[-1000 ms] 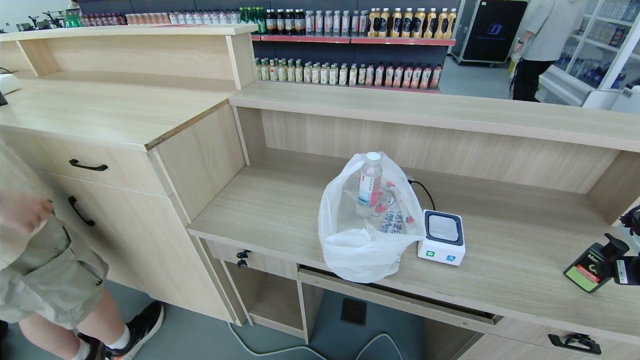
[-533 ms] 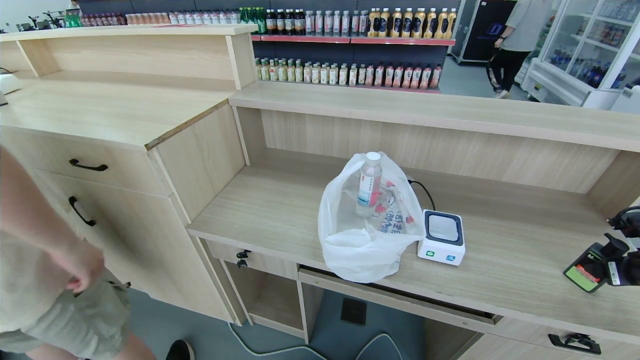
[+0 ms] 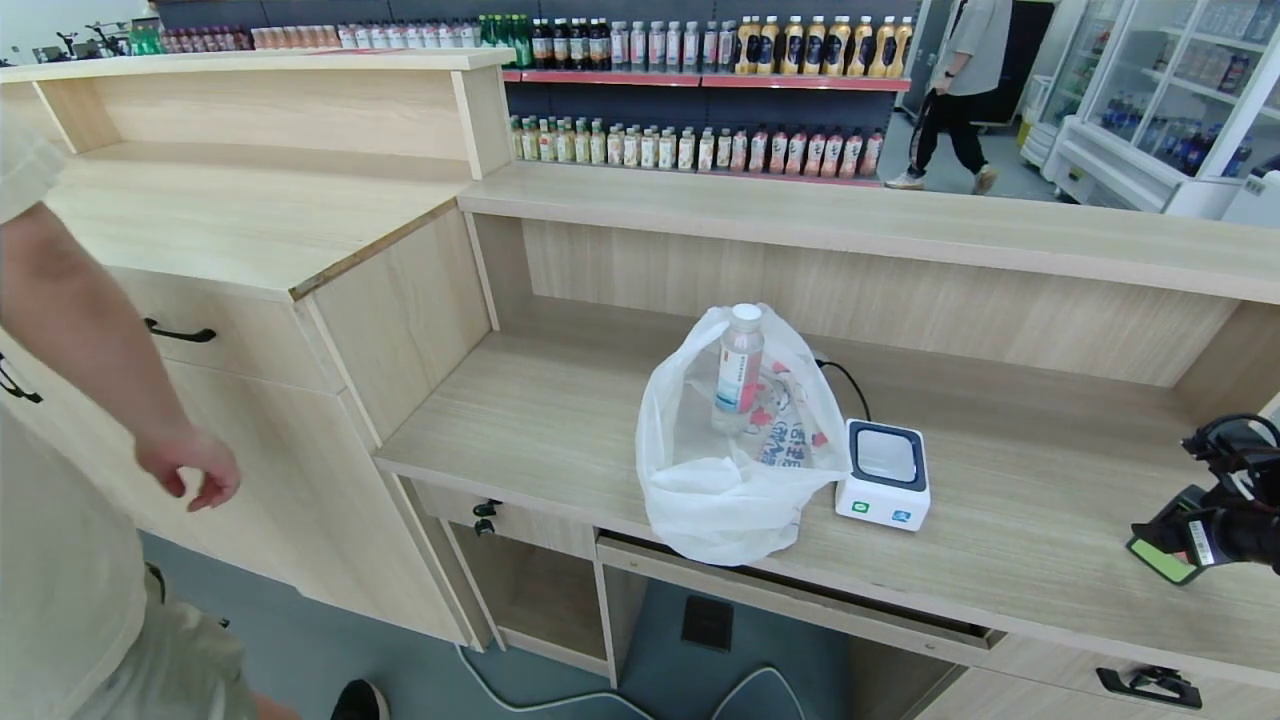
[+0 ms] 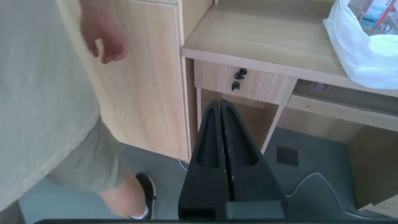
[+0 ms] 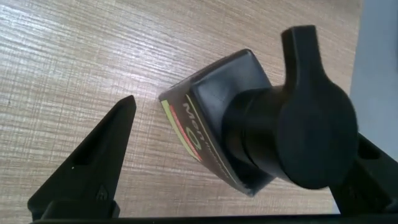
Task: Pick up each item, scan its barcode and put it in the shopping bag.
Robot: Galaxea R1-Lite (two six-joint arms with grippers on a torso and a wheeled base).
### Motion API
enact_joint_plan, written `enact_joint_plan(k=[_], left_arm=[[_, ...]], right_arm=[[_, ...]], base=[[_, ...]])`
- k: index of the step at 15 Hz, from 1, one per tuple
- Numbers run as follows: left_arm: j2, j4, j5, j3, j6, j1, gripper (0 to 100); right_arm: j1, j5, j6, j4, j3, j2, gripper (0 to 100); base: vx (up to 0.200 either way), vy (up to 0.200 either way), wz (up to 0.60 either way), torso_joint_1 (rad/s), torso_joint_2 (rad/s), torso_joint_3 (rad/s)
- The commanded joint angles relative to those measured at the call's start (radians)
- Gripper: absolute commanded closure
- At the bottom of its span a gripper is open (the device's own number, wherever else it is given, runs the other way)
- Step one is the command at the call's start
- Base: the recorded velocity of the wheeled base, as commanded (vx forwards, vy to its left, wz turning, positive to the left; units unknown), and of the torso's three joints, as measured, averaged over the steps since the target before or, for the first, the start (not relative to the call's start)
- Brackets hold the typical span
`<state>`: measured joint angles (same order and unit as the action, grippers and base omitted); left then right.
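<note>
Right claw (image 3: 1212, 532) is open around a black box (image 3: 1166, 538) on the bench (image 3: 1010, 510); left claw (image 4: 219, 111) is closed, empty.

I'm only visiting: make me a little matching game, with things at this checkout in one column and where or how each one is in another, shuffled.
1 clear bottle
2 barcode scanner
3 black capped container
4 left gripper

A on the counter beside the shopping bag
B shut
C at the right gripper
D standing in the shopping bag

Pairs: 1-D, 2-A, 3-C, 4-B
</note>
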<state>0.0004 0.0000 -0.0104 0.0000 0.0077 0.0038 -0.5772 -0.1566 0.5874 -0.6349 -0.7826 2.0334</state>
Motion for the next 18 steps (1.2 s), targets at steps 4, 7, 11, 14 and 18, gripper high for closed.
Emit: enact_joint_plan(k=[4, 7, 11, 14, 18], left_arm=[[0.000, 0.000, 0.000, 0.000, 0.000, 0.001, 100], [0.000, 0.000, 0.000, 0.000, 0.000, -0.001, 100], [0.000, 0.000, 0.000, 0.000, 0.000, 0.001, 100], [0.000, 0.000, 0.000, 0.000, 0.000, 0.001, 100], [0.000, 0.000, 0.000, 0.000, 0.000, 0.001, 100]], right_arm=[[0.013, -0.027, 0.023, 0.000, -0.015, 0.041, 0], [0.034, -0.035, 0.025, -0.003, -0.024, 0.054, 0], [0.045, -0.063, 0.048, -0.042, -0.030, 0.068, 100], [0.045, -0.063, 0.069, -0.083, -0.027, 0.076, 100], [0.045, -0.061, 0.180, -0.132, -0.023, 0.056, 100]], base=[[0.000, 0.000, 0.00, 0.000, 0.00, 0.000], [0.000, 0.000, 0.00, 0.000, 0.00, 0.000], [0.000, 0.000, 0.00, 0.000, 0.00, 0.000], [0.000, 0.000, 0.00, 0.000, 0.00, 0.000], [0.000, 0.000, 0.00, 0.000, 0.00, 0.000]])
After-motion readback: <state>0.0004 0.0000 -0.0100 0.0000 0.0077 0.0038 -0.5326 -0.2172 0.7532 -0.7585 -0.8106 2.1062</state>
